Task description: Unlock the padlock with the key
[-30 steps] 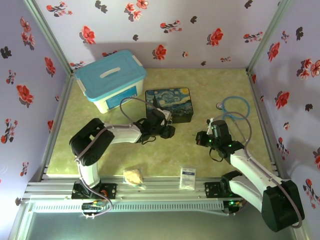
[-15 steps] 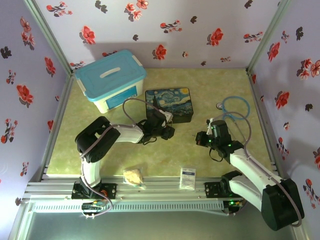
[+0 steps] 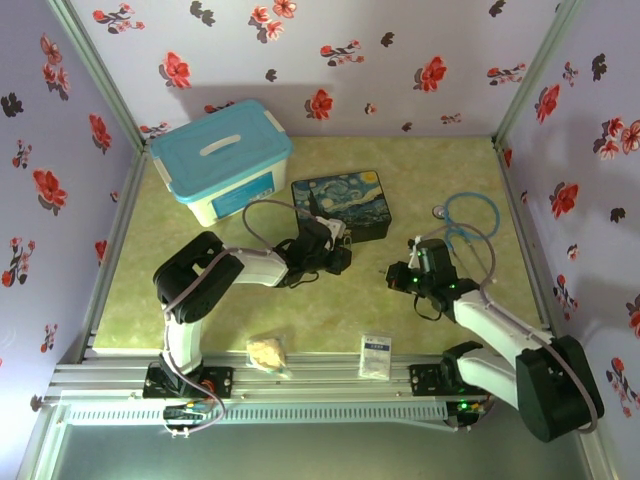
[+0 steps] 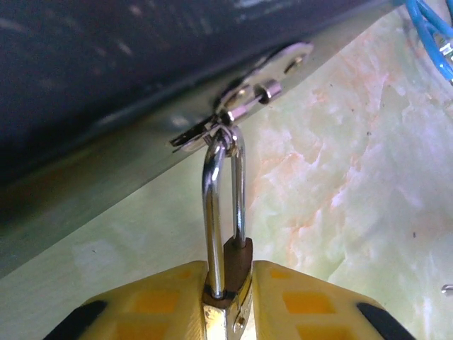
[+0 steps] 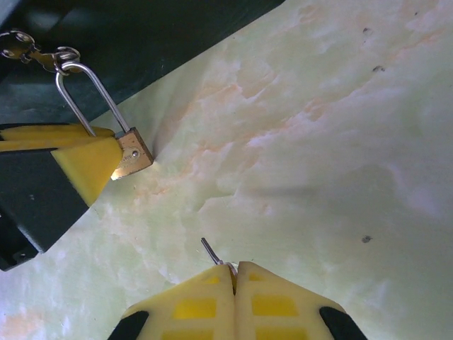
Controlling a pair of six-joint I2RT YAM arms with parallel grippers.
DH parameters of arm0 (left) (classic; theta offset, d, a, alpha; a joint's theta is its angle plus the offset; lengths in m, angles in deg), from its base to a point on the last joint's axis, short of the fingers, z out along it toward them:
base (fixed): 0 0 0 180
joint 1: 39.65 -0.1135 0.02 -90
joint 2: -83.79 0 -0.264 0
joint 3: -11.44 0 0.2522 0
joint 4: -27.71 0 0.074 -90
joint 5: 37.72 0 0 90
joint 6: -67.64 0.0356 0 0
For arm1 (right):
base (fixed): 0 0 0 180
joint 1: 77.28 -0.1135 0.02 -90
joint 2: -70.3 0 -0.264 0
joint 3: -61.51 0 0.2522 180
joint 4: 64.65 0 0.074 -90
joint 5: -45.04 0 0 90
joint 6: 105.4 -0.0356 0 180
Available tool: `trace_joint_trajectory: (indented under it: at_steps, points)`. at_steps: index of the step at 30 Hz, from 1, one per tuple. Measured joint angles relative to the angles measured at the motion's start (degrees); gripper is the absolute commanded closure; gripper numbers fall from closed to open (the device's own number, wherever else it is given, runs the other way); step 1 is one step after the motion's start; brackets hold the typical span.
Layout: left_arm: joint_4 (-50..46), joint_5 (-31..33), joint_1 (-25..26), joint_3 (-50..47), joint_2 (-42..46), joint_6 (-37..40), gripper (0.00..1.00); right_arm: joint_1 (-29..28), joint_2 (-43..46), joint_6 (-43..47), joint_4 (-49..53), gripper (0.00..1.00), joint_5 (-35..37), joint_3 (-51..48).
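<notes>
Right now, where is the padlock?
In the left wrist view, the padlock is gripped by the left pincer, its shackle hooked through the latch of the tin at mid-table.

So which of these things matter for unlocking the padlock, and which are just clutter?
In the job: padlock, gripped by left gripper; key, pinched in right gripper; starry tin, fastened by the padlock.
Just lying about: blue-lidded box; white packet; yellowish lump; blue tubing.
</notes>
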Motion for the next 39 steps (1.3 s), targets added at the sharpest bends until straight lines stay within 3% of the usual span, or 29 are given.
trace_joint_trajectory:
  at_steps: [9,20,31,39]
  points:
    - [1.6,0.1,0.0,-0.5,-1.2,-1.8,0.65,-0.9,-2.2,0.0,-2.0,1.0,-0.1,0.3]
    - [2.6,2.7,0.5,0.5,-2.5,-2.2,0.67,-1.1,-2.2,0.0,-2.1,1.0,-0.1,0.3]
    - [4.7,4.0,0.8,1.4,-3.8,-4.6,0.82,-2.3,-2.6,-1.5,-4.5,1.0,0.3,0.1]
    - [8.2,4.4,0.9,-0.3,-3.8,-11.1,0.97,-5.7,-6.1,-9.9,-11.0,1.0,3.2,-1.2]
